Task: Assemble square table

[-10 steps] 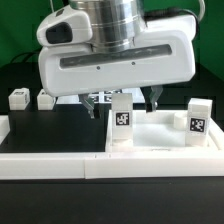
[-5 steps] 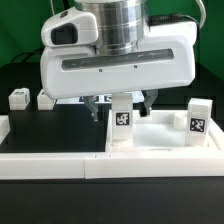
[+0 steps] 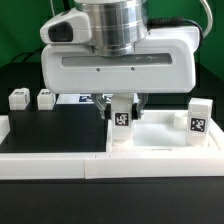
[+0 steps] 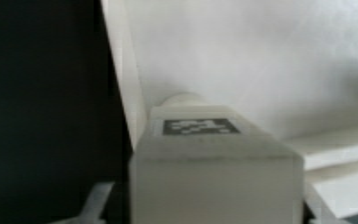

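The white square slab (image 3: 160,137) lies on the exterior view's right, with two tagged legs standing upright on it. One leg (image 3: 122,122) is at its near-left corner, the other (image 3: 197,119) at the right. My gripper (image 3: 121,103) is low and closed on the left leg, with one finger on each side of its top. In the wrist view that leg (image 4: 208,165) fills the space between the fingers (image 4: 101,200), and the slab (image 4: 247,60) lies beyond it. Two loose legs (image 3: 17,98) (image 3: 45,98) lie at the far left.
A long white rail (image 3: 50,165) runs along the front, and another rail piece (image 3: 4,127) sits at the left edge. The marker board (image 3: 78,98) shows partly behind the gripper. The black table surface (image 3: 55,125) lies between the loose legs and the slab.
My gripper has closed in place. Its fingers now grip the top of the left upright leg. The legs and the slab have not moved.
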`<move>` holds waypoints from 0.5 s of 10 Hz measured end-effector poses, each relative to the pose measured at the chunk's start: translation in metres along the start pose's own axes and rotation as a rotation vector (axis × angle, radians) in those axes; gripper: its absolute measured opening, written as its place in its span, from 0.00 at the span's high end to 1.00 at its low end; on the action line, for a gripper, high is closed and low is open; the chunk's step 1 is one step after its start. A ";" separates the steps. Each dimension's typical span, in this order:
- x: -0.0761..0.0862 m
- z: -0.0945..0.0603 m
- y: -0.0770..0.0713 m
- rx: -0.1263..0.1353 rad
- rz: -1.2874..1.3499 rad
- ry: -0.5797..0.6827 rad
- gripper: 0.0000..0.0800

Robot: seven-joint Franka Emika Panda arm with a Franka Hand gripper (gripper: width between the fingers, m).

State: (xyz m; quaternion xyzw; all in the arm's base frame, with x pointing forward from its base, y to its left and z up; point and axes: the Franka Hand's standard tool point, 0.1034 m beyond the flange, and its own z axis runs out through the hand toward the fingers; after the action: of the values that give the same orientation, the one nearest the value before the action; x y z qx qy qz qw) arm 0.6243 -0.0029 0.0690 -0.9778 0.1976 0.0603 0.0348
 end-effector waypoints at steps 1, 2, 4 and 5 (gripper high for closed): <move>0.001 0.000 -0.001 0.001 0.095 0.002 0.64; 0.001 0.000 -0.003 0.002 0.182 0.003 0.64; 0.004 0.001 -0.003 0.014 0.422 0.014 0.64; 0.006 0.001 -0.001 0.023 0.515 0.024 0.64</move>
State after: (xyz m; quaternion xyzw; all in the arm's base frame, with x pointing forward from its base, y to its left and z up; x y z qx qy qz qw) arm 0.6302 -0.0038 0.0672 -0.8955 0.4410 0.0532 0.0272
